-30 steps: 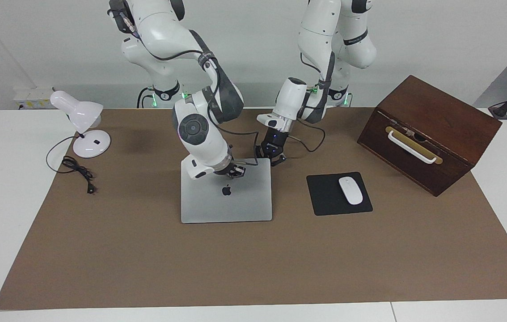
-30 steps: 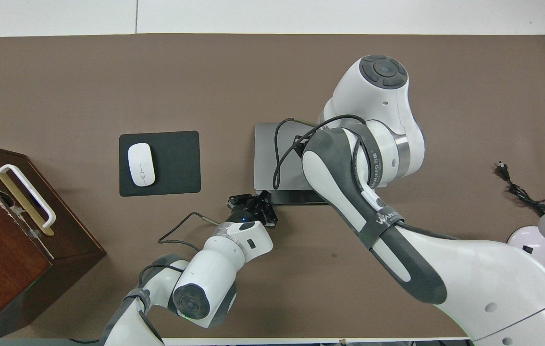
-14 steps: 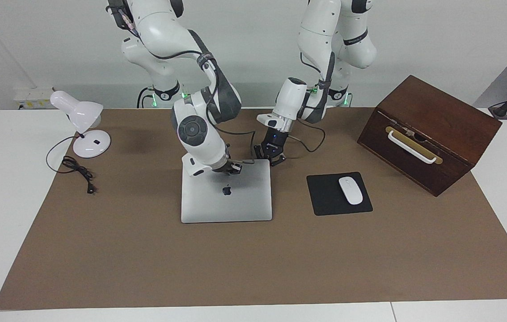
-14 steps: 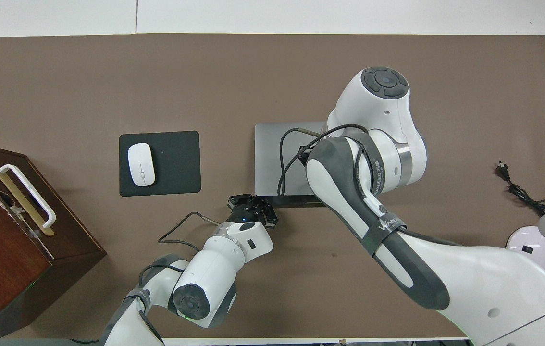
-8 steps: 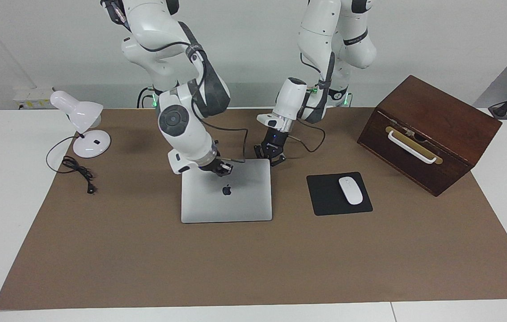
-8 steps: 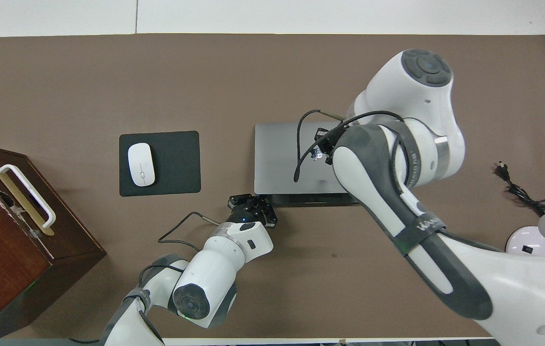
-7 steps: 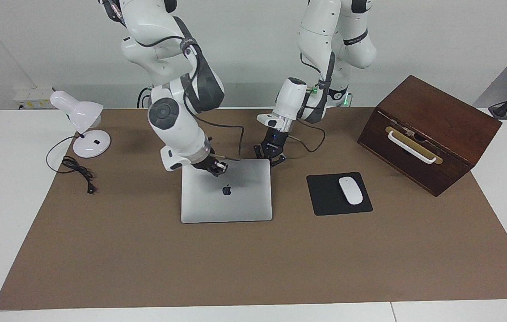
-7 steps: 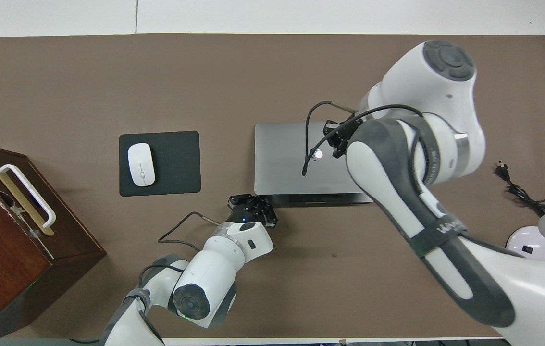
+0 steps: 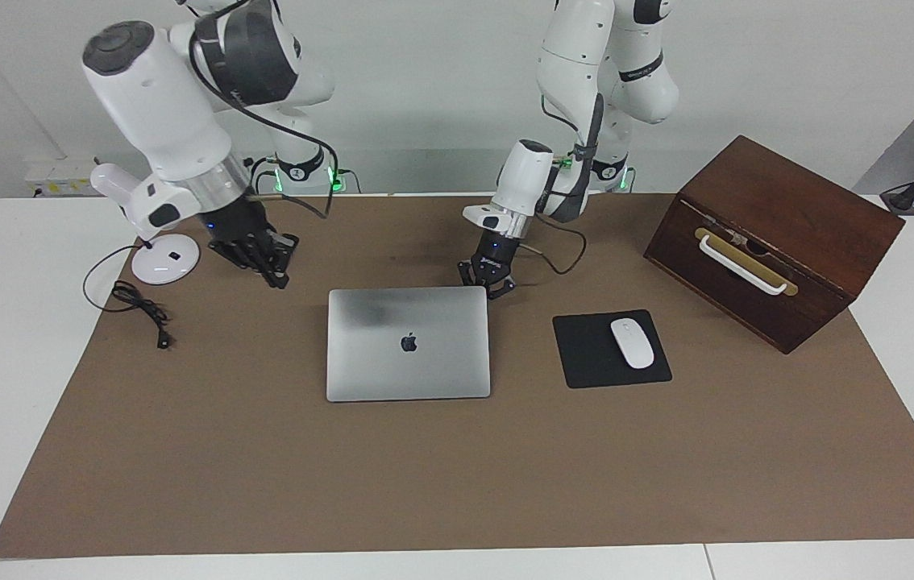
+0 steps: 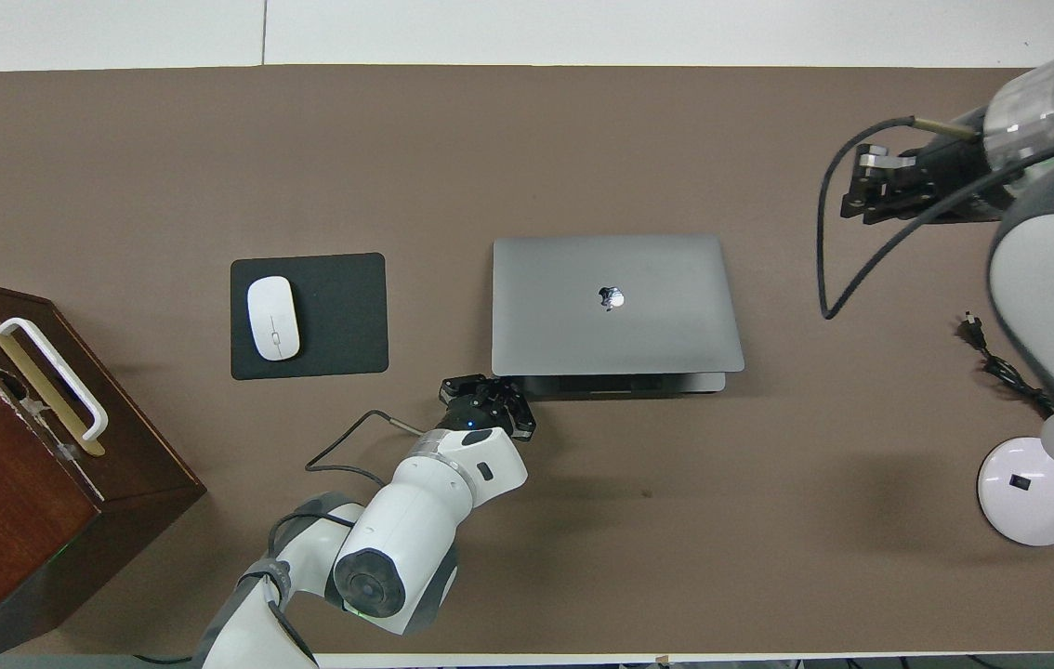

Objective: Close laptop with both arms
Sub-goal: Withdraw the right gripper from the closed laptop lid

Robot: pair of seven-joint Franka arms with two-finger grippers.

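Observation:
The silver-grey laptop (image 9: 409,354) lies flat on the brown mat with its lid down and the dark apple logo facing up; it also shows in the overhead view (image 10: 615,325). My left gripper (image 9: 489,291) is low and open at the laptop's corner nearest the robots, toward the left arm's end; it also shows in the overhead view (image 10: 488,390). My right gripper (image 9: 262,270) is raised over bare mat between the laptop and the lamp, clear of the laptop; it also shows in the overhead view (image 10: 852,190).
A black mouse pad (image 9: 586,354) with a white mouse (image 9: 632,342) lies beside the laptop toward the left arm's end. A brown wooden box (image 9: 771,234) with a white handle stands at that end. A white desk lamp (image 9: 159,242) and its cable (image 9: 139,310) are at the right arm's end.
My right gripper has lifted off the laptop lid and swung away toward the lamp. The lid is now flat and fully uncovered. The left gripper has stayed at the corner.

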